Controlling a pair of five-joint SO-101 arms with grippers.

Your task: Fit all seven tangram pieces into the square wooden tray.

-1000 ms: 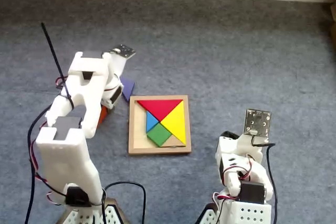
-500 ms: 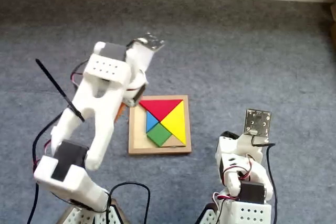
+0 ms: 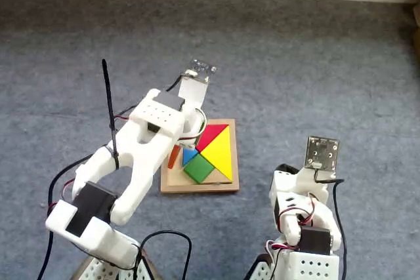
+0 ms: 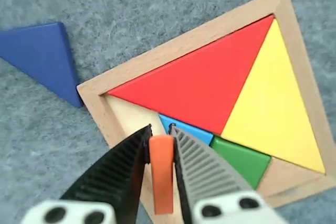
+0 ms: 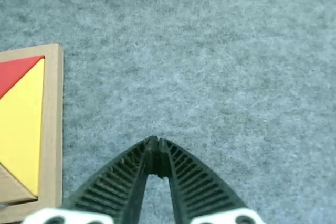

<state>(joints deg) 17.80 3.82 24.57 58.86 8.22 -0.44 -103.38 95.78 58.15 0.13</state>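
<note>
Looks past halfway (a judgement): counts five seated in the square wooden tray (image 3: 199, 189), red triangle (image 4: 194, 85), yellow triangle (image 4: 273, 98), light blue piece (image 4: 186, 131), green square (image 4: 239, 161), plain wood-coloured triangle. Holds the orange piece (image 4: 162, 177) clamped in the left gripper (image 4: 160, 128) above bare wood at the tray's nine o'clock. Leaves the dark blue triangle (image 4: 42, 56) on the carpet (image 5: 210, 51) just beside a tray corner. Has the right gripper (image 5: 156, 148) pressed together on nothing, toward the tray's four o'clock

The table is covered with grey carpet (image 3: 315, 63). On it lies the square wooden tray (image 3: 197, 189). A dark blue triangle (image 4: 44, 56) lies just beside one corner of the tray.
</note>
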